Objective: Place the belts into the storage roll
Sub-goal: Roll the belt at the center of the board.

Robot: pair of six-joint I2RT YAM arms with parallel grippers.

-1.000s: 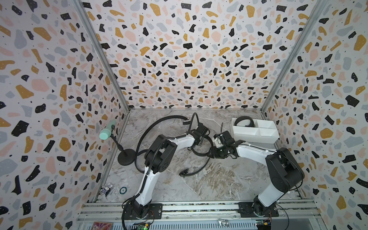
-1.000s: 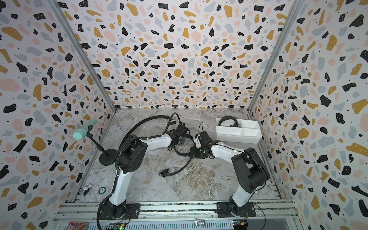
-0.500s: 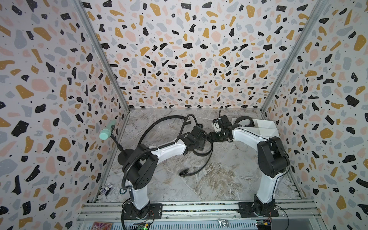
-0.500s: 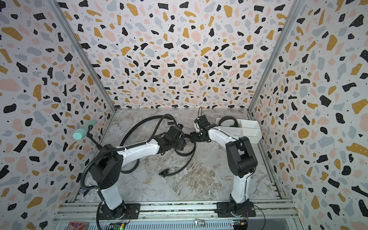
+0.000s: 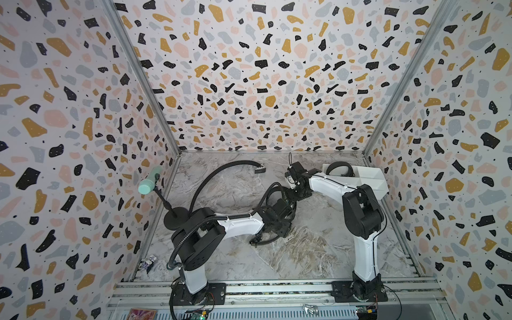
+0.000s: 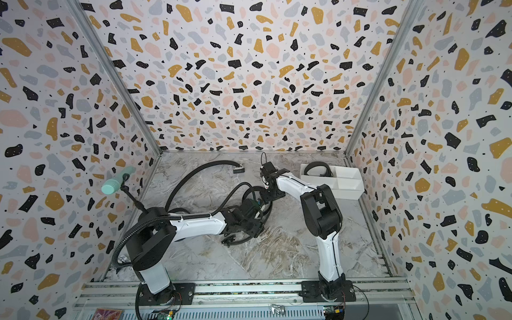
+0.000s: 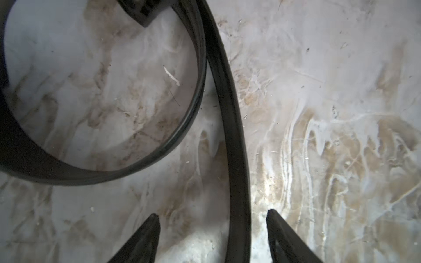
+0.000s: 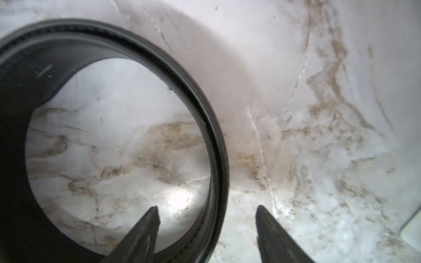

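Note:
The storage roll, a white tray [image 5: 372, 177] [image 6: 347, 181], stands at the back right with one coiled black belt [image 5: 339, 169] [image 6: 317, 169] in its left compartment. A second belt [image 5: 210, 177] [image 6: 191, 176] arcs across the table to its buckle [image 5: 260, 169]. A third belt [image 5: 273, 191] [image 6: 256, 192] lies looped in the middle. My left gripper [image 5: 278, 231] [image 7: 213, 216] is open, and this belt's strap [image 7: 237, 159] runs between its fingers untouched. My right gripper [image 5: 300, 194] [image 8: 207, 209] is open and straddles the loop's wall [image 8: 215, 141].
A teal-headed microphone [image 5: 148, 184] on a black gooseneck stand [image 5: 177, 219] stands by the left wall. A ribbed black cable hose [image 5: 188, 235] hangs along my left arm. Patterned walls close in three sides, and a metal rail [image 5: 277, 289] runs along the front.
My left gripper has drawn toward the front, down over the looped belt's strap. My right gripper went toward the back, then came in toward the centre onto the loop. Both arms' elbows have swung.

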